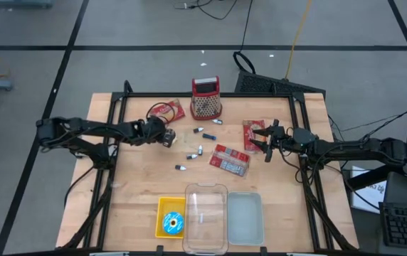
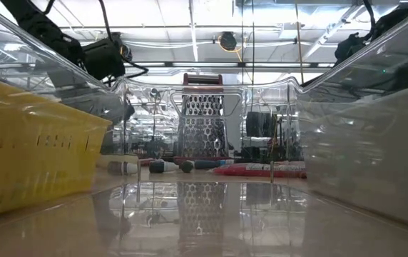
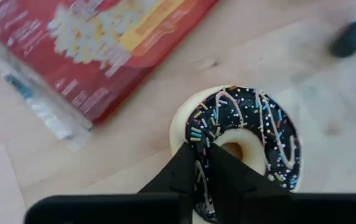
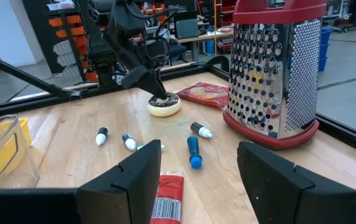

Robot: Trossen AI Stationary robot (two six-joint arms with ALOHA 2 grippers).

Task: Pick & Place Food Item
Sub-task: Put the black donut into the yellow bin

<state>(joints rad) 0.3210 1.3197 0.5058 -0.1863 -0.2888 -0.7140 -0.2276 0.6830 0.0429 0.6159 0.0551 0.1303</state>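
Observation:
A donut (image 3: pixel 252 134) with chocolate icing and coloured sprinkles lies flat on the wooden table (image 1: pixel 139 185), left of centre, beside a red popcorn packet (image 3: pixel 97 43). My left gripper (image 3: pixel 201 163) comes down on the donut (image 1: pixel 169 137) at a slant from the table's left and is shut on it. In the right wrist view the donut (image 4: pixel 165 107) rests on the table under that gripper (image 4: pixel 157 94). My right gripper (image 4: pixel 200 165) waits open at the table's right side (image 1: pixel 262 142), with nothing between its fingers. My left gripper pinches the donut's ring (image 3: pixel 201 186) between its two fingers at the part nearest the arm. One finger (image 3: pixel 177 171) lies at the outer edge and the other (image 3: pixel 228 171) reaches toward the hole. The fingers slant down from the table's left. The donut's underside sits on the table.
A metal grater with a red top (image 1: pixel 205 97) stands at the far middle. Red packets (image 1: pixel 230 159) and several small bottles (image 1: pixel 193 154) lie mid-table. At the near edge stand a yellow tub (image 1: pixel 162 206) holding a blue donut and a clear tub and a grey-blue tub.

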